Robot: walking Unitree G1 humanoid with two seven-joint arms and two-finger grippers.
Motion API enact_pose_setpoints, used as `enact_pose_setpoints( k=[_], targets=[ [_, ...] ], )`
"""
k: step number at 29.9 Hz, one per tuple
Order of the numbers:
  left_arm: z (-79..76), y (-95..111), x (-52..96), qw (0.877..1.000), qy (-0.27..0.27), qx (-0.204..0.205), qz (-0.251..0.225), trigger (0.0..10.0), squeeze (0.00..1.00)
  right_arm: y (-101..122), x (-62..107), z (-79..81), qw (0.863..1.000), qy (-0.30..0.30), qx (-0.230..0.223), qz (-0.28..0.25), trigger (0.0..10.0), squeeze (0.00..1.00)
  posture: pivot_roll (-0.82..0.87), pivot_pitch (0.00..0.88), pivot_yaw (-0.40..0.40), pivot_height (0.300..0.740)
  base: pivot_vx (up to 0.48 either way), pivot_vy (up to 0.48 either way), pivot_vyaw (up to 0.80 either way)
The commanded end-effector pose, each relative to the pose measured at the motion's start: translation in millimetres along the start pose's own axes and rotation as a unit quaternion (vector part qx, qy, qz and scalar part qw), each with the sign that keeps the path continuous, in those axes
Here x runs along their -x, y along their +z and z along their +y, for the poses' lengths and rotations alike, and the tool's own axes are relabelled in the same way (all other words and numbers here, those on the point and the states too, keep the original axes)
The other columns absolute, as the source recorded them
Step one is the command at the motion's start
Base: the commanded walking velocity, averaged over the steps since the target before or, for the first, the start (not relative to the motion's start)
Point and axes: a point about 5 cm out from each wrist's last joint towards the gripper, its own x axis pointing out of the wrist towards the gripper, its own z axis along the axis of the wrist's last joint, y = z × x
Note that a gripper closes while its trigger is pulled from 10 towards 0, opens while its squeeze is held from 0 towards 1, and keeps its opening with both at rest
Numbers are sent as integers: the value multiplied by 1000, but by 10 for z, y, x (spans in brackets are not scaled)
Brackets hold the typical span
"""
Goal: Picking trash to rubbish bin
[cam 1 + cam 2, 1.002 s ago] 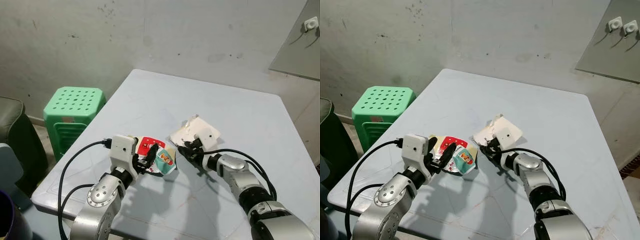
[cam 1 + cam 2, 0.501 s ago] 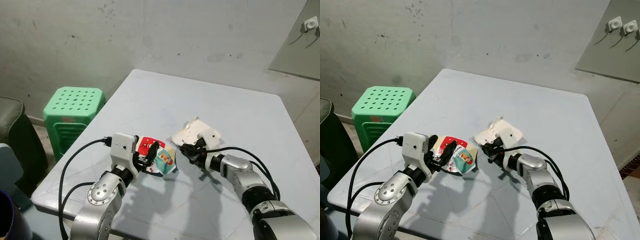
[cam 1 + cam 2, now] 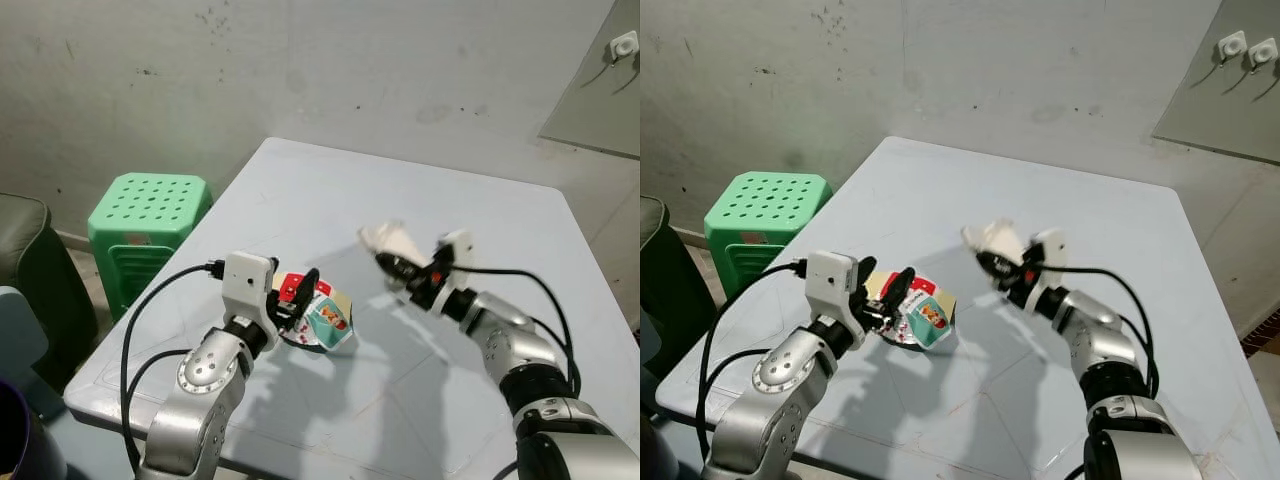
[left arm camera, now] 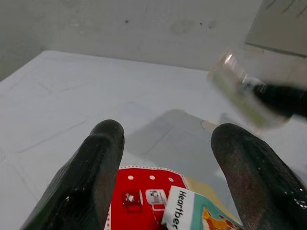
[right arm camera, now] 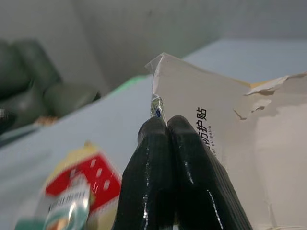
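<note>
A crumpled red, teal and yellow snack wrapper (image 3: 318, 316) lies on the pale blue table (image 3: 420, 190) near its front left. My left gripper (image 3: 298, 292) rests at the wrapper with its two black fingers (image 4: 103, 158) spread wide; the wrapper (image 4: 158, 199) lies between and below them. My right gripper (image 3: 400, 266) hangs above the table's middle, shut on a torn white carton (image 3: 388, 240). In the right wrist view the closed fingertips (image 5: 165, 132) pinch the carton's edge (image 5: 230, 120), which carries printed text.
A green plastic stool (image 3: 150, 215) stands left of the table. A dark armchair (image 3: 25, 265) sits at the far left. A grey wall is behind, with a panel (image 3: 600, 90) at the top right. The table's far half is bare.
My right gripper has lifted the white carton off the table and swung it up and to the right. The left gripper stays at the snack wrapper.
</note>
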Motion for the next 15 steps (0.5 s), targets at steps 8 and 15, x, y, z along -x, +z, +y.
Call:
enact_pose_setpoints(
  k=[8, 15],
  targets=[
    [201, 244, -225, 998, 19, -26, -45, 10000, 0, 396, 68, 79, 991, -49, 24, -122, 0, 0, 14, 0, -57, 740, 0, 0, 0],
    [409, 448, -304, 994, 51, -34, -86, 10000, 0, 427, 198, 216, 974, -147, 79, -153, 9765, 0, 5, 0, -50, 740, 0, 0, 0]
  ],
)
